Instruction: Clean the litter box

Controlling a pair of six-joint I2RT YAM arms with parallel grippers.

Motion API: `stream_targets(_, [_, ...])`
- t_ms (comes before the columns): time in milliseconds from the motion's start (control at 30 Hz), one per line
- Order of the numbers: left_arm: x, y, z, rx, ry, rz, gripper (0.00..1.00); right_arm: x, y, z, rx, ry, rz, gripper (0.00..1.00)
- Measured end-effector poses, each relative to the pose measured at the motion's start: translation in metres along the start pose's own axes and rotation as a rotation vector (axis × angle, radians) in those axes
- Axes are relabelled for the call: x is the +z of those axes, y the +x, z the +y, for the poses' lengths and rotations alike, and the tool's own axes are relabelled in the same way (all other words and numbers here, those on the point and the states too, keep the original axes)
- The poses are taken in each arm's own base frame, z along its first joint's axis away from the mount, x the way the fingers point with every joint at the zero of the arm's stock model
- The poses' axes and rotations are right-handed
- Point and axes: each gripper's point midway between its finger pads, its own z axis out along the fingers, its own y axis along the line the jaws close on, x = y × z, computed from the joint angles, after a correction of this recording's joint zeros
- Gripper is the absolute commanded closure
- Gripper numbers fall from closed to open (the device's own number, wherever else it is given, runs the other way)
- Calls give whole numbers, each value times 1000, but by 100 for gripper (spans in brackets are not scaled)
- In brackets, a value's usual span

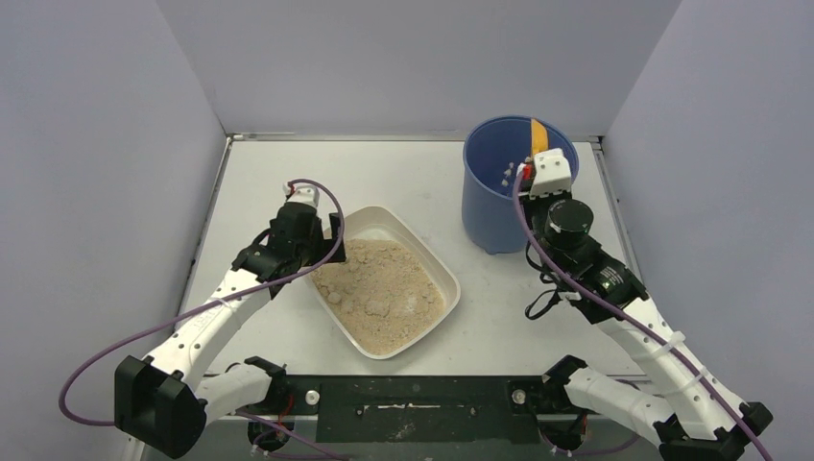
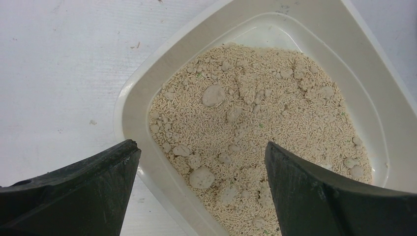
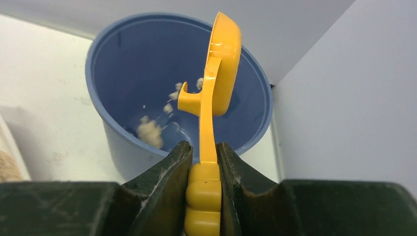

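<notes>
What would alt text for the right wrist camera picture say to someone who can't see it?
The right gripper pinches the handle of a yellow scoop, turned on edge over the mouth of a blue bucket. A few pale clumps lie at the bucket's bottom; the bucket stands on a white table.

The litter box, a shallow off-white plastic tray with rounded corners, lies flat and turned diagonally, to the left of the blue bucket and apart from it. Beige granular litter dotted with pale clumps covers most of its floor, leaving the far corner bare.
</notes>
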Motion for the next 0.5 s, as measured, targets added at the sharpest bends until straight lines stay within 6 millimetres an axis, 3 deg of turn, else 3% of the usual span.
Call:
stream_targets(233, [-1,1,-2,13,1,0,3,8,10,-2,-276,-17,58,100])
stream_targets(500, [-1,1,0,17,-14,-6,3,5,-17,-5,-324,-37,24,100])
